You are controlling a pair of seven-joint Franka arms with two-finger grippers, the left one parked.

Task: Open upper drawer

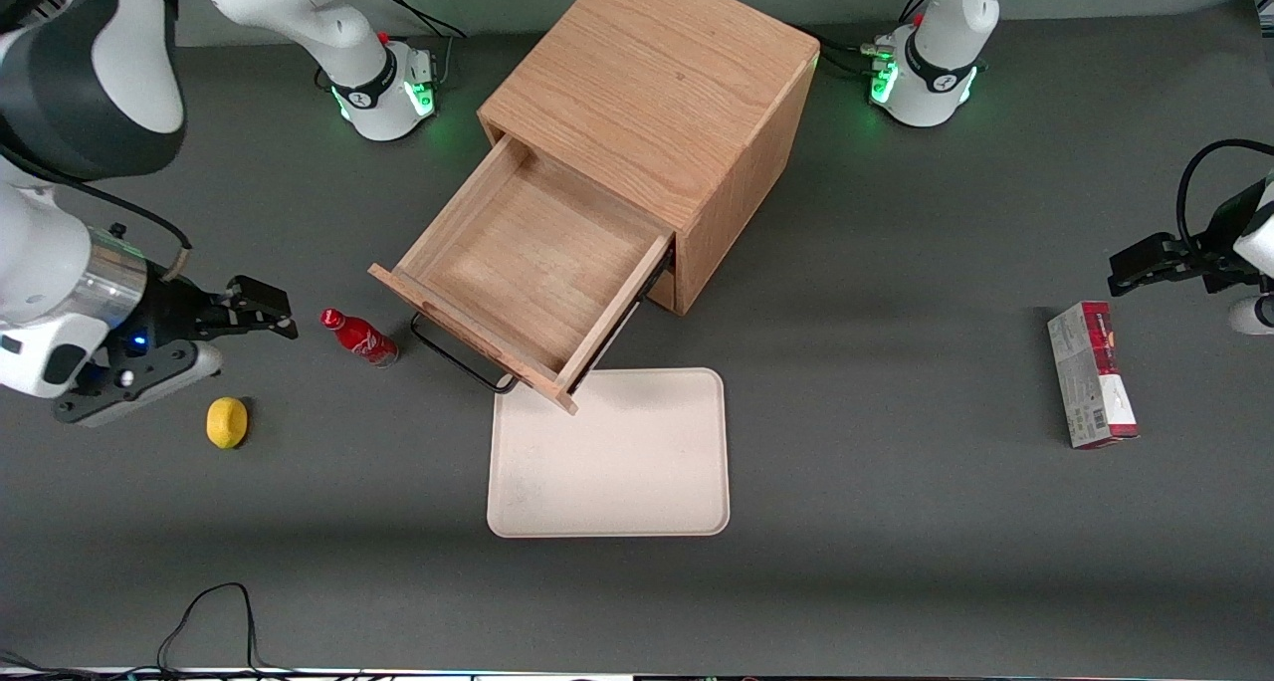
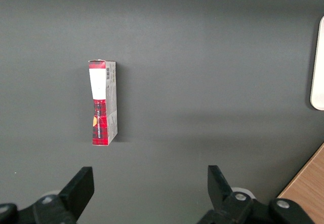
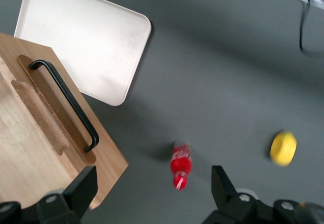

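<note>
The light oak cabinet (image 1: 657, 74) stands at the middle of the table. Its upper drawer (image 1: 537, 263) is pulled far out, and its bare wooden inside shows. A thin black wire handle (image 1: 458, 357) runs along the drawer's front. In the right wrist view I see the drawer front (image 3: 101, 153) and the handle (image 3: 66, 105). My right gripper (image 1: 274, 313) hovers above the table toward the working arm's end, in front of the drawer and apart from the handle. The gripper (image 3: 154, 183) is open, with nothing between its fingers.
A small red bottle (image 1: 360, 338) (image 3: 179, 165) lies between the gripper and the drawer front. A yellow lemon (image 1: 227, 422) (image 3: 283, 148) sits nearer the front camera. A cream tray (image 1: 609, 452) (image 3: 86, 41) lies under the drawer's corner. A red-and-grey box (image 1: 1090, 374) (image 2: 104, 102) lies toward the parked arm's end.
</note>
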